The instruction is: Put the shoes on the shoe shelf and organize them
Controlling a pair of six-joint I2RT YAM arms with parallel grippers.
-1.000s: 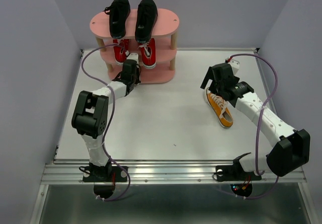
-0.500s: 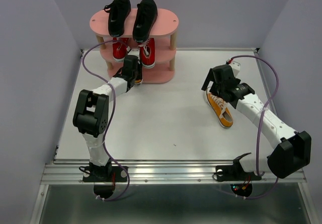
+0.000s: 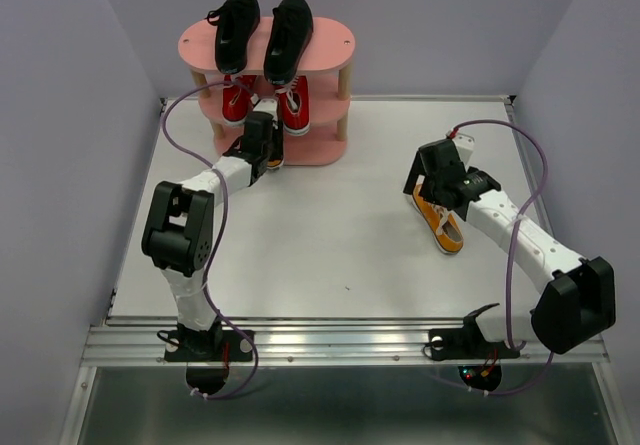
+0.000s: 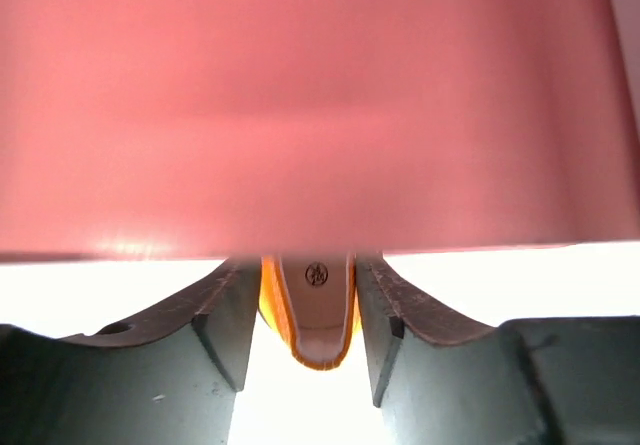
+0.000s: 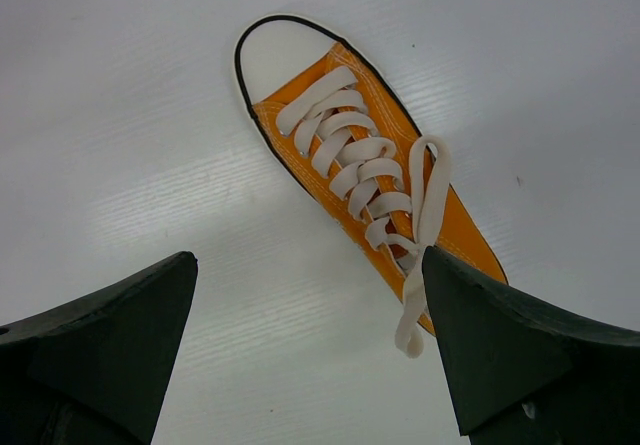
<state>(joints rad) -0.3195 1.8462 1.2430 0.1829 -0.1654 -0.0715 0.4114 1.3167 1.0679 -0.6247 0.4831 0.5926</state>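
One orange sneaker (image 4: 308,315) sat heel-out at the lowest level of the pink shoe shelf (image 4: 320,115). The left gripper (image 4: 305,283) stood parted either side of its heel, seemingly releasing it. The second orange sneaker (image 5: 370,195) lay on the table (image 3: 330,235), well apart from the shelf, below the wide-open right gripper (image 5: 308,257). Next, that gripper would likely need to descend and grasp it.

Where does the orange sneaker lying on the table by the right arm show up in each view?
Top external: orange sneaker right of centre, partly under the right arm.
Left wrist: not in it; the orange heel there is its mate.
Right wrist: the sneaker fills the centre, toe toward the upper left.
Shared landmark: white table.
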